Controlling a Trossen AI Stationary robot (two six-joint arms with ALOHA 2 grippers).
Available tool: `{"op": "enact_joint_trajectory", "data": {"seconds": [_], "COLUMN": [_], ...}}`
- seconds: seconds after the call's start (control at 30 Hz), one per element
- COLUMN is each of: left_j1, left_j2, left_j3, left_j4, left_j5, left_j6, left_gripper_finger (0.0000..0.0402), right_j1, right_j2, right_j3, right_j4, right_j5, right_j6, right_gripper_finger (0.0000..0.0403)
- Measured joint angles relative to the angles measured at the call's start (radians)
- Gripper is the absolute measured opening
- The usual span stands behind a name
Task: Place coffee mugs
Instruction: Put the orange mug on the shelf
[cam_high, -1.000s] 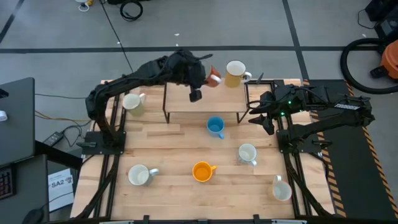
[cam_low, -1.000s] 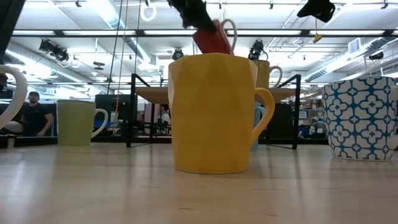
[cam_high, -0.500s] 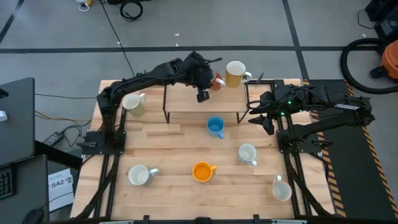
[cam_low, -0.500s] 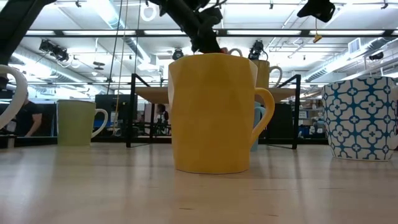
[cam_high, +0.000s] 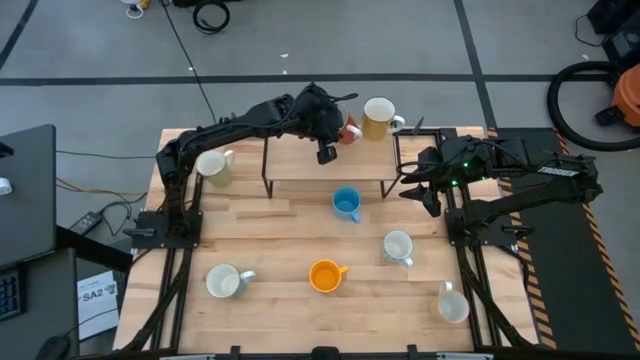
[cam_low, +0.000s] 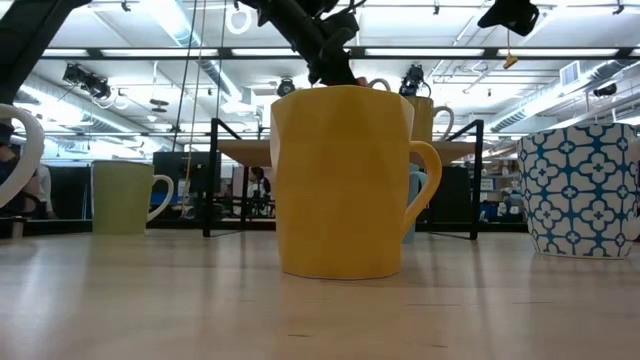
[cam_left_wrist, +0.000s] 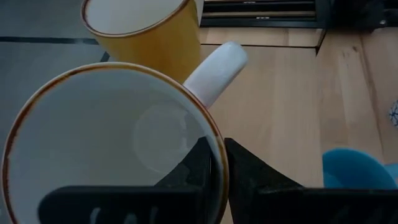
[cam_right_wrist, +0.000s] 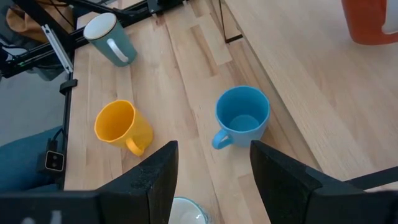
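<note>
My left gripper (cam_high: 333, 129) reaches over the raised wooden shelf (cam_high: 300, 165) at the far middle and is shut on the red-orange mug (cam_high: 349, 130). That mug has a white inside (cam_left_wrist: 106, 143) and stands close beside the yellow mug (cam_high: 377, 118) on the shelf. In the low view only its handle (cam_low: 378, 85) shows behind a big yellow-orange mug (cam_low: 345, 180). My right gripper (cam_right_wrist: 214, 180) waits open by the shelf's right end, to the right of the blue mug (cam_right_wrist: 242, 115). My left gripper pinches the red-orange mug's rim (cam_left_wrist: 219, 163), one finger inside the cup and one outside, coming from above. The white handle (cam_left_wrist: 214, 71) points away from the fingers, toward the yellow mug. The mug is now upright; its base (cam_right_wrist: 368, 38) seems to be on the shelf top.
On the table stand the blue mug (cam_high: 346, 203), an orange mug (cam_high: 325, 275), white mugs (cam_high: 397, 246) (cam_high: 222, 282) (cam_high: 453, 305) and a pale mug (cam_high: 213, 165) left of the shelf. Bare shelf room lies left of the held mug. A person shows in the room beyond.
My left gripper has carried the red-orange mug down and toward the table's right, closer to the yellow mug, then stopped. The mug hung tilted above the shelf a second ago and has since dropped behind the front mug in the low view. The right arm kept still.
</note>
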Motion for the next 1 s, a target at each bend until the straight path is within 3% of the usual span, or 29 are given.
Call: {"op": "enact_joint_trajectory", "data": {"seconds": [1.0], "left_j1": [-0.001], "left_j2": [0.009], "left_j3": [0.0], "left_j4": [-0.026], "left_j5": [-0.035], "left_j6": [0.001], "left_gripper_finger": [0.0048], "right_j1": [0.0], "right_j2": [0.0], "right_j3": [0.0], "right_j4": [0.0], "right_j5": [0.0], "right_j6": [0.0], "right_gripper_finger": [0.0205]}}
